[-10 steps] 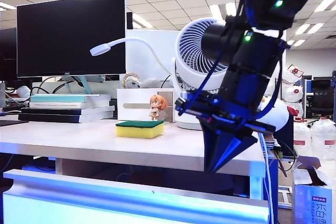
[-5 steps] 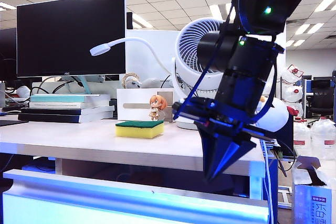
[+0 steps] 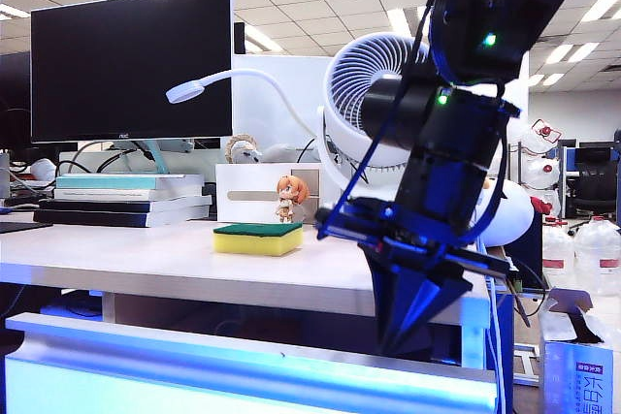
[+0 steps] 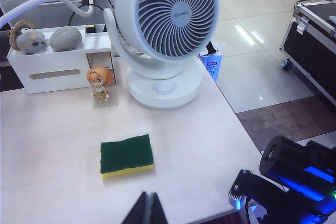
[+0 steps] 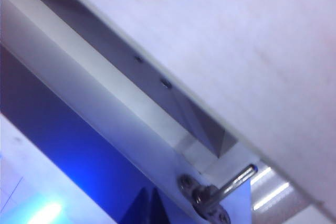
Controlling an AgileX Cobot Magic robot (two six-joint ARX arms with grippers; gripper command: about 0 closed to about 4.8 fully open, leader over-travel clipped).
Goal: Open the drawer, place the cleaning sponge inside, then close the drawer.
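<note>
The closed right tool (image 3: 398,341) had sunk toward the drawer (image 3: 243,361) rail at five o'clock of the cleaning sponge (image 3: 258,238); the closed left tool (image 4: 148,211) hovered above the table (image 4: 47,145).

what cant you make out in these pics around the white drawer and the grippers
- White drawer: inside hidden behind its glowing front, exterior view.
- Left gripper: shut tips only, rest cut by the frame edge, left wrist view.
- Right gripper: shut; contact with the silvery rail unclear, exterior view.
- Metal handle post: blurred, right wrist view.
</note>
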